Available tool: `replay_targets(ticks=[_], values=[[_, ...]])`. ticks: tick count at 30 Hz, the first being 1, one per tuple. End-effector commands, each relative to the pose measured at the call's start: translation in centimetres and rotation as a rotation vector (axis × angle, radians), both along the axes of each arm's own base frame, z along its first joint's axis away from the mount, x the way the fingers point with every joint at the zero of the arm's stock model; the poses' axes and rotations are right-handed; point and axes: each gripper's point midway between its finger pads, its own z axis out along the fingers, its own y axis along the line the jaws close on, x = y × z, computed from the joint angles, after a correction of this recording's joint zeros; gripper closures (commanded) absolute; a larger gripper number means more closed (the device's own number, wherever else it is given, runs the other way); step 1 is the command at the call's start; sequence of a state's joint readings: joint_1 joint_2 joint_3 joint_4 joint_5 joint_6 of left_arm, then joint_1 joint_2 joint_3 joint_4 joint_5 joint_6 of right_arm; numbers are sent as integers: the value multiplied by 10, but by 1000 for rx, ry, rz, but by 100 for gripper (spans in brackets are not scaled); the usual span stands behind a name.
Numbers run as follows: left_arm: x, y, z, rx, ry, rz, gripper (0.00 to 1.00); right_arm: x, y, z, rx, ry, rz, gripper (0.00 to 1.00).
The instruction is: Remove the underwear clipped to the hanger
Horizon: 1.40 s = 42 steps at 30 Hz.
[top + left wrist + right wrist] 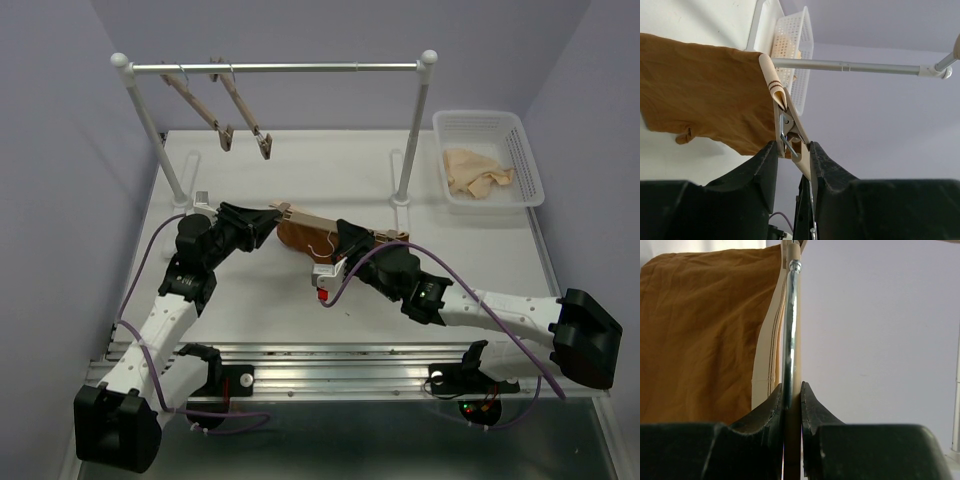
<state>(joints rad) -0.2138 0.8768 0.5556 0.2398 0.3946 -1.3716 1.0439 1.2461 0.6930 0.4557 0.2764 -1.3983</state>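
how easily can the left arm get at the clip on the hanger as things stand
Looks like yes: the left gripper has a finger each side of the clip, seemingly touching it, nothing between; the right gripper holds the hanger.

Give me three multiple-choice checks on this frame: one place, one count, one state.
1. The left gripper sits:
A) at the middle of the hanger
B) at the hanger's end clip
C) away from the hanger

2. Empty hangers hanging on the rail:
A) two
B) none
C) four

3. The right gripper is:
A) wide open
B) shut on nothing
C) shut on the hanger

Answers:
1 B, in the left wrist view its fingers touch the clip on both sides.
2 A, the top view shows two bare hangers on the rail.
3 C, in the right wrist view its fingers pinch the wooden bar and hook wire.
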Motion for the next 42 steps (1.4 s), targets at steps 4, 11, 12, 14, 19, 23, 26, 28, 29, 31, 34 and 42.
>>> replay_targets(ticks=[4, 11, 12, 14, 19, 23, 26, 28, 29, 31, 34, 42], values=[[-1, -3, 17, -4, -68, -30, 75, 0, 5, 38, 82, -65, 11, 99], [-4, -4, 17, 11, -66, -47, 100, 0, 5, 38, 79, -72, 8, 99], [-4, -3, 15, 16, -57, -40, 100, 0, 5, 38, 80, -74, 7, 99], [-5, -3, 14, 28, -51, -41, 100, 1, 5, 37, 73, -74, 7, 99], [-4, -6, 16, 47, -53, -67, 51, 1, 5, 32, 55, -69, 6, 99], [-1, -6, 20, 41, -66, -64, 40, -2, 7, 32, 46, -71, 15, 99], [1, -6, 23, 53, -68, -60, 40, -2, 7, 31, 41, -79, 14, 99], [1, -5, 23, 59, -61, -54, 41, -1, 7, 32, 40, -83, 10, 99], [1, -4, 23, 61, -60, -51, 41, -4, 9, 33, 41, -85, 17, 99], [1, -3, 22, 58, -56, -46, 46, -4, 8, 31, 28, -87, 17, 99], [2, -3, 21, 59, -52, -41, 50, -4, 7, 28, 16, -88, 17, 99], [4, -2, 21, 82, -40, -42, 47, -9, 10, 24, -29, -117, 25, 99]])
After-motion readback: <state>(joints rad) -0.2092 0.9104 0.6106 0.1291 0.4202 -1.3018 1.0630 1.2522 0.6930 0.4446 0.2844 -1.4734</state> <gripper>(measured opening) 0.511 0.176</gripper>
